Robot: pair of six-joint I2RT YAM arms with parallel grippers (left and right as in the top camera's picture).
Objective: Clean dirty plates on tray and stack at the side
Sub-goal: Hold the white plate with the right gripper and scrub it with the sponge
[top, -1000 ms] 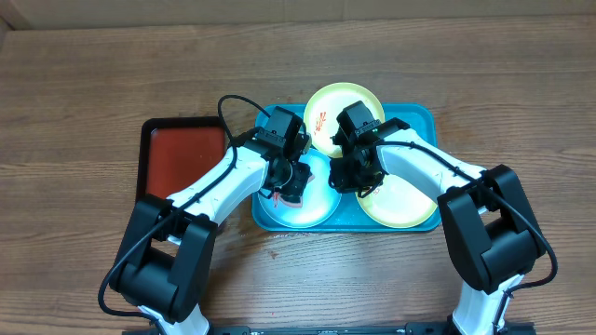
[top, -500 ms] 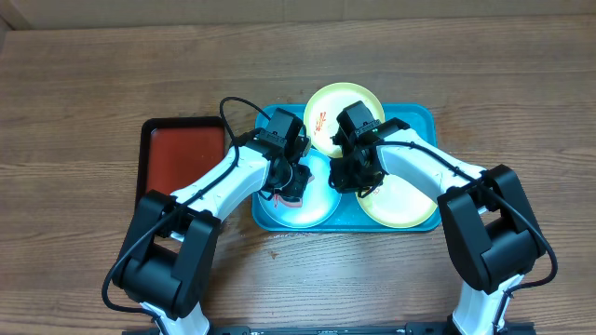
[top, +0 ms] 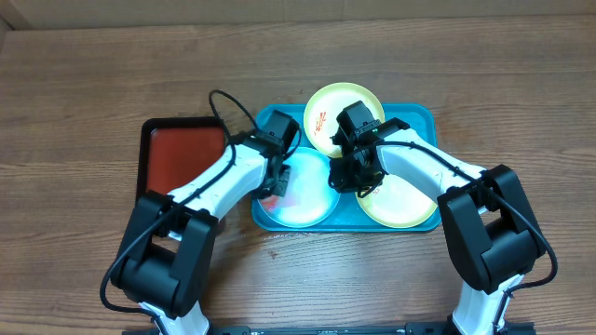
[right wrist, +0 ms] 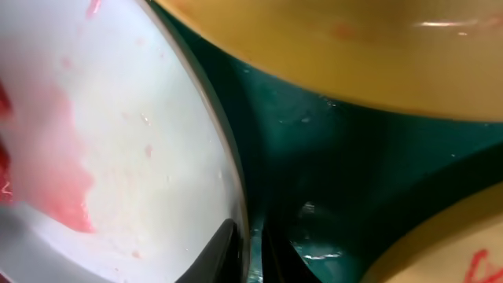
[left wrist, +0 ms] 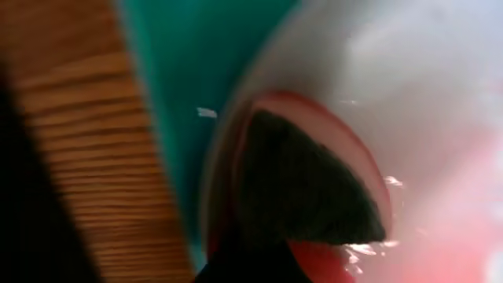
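The turquoise tray (top: 419,119) holds three plates. The light blue plate (top: 307,200) lies at the front left, with a pink smear showing in the right wrist view (right wrist: 47,173). One yellow-green plate (top: 340,102) with red smears lies at the back, another (top: 405,203) at the front right. My left gripper (top: 277,179) is shut on a red and dark scrubbing pad (left wrist: 306,189) that presses on the blue plate's left rim. My right gripper (right wrist: 250,248) is shut on the blue plate's right rim, one finger on each side.
A smaller red tray with a black rim (top: 182,156) lies left of the turquoise tray. The wooden table (top: 93,74) surrounds both trays. The two arms cross over the turquoise tray close to each other.
My left gripper has slid the pad left across the blue plate to its left rim. The right gripper has kept its hold and not moved.
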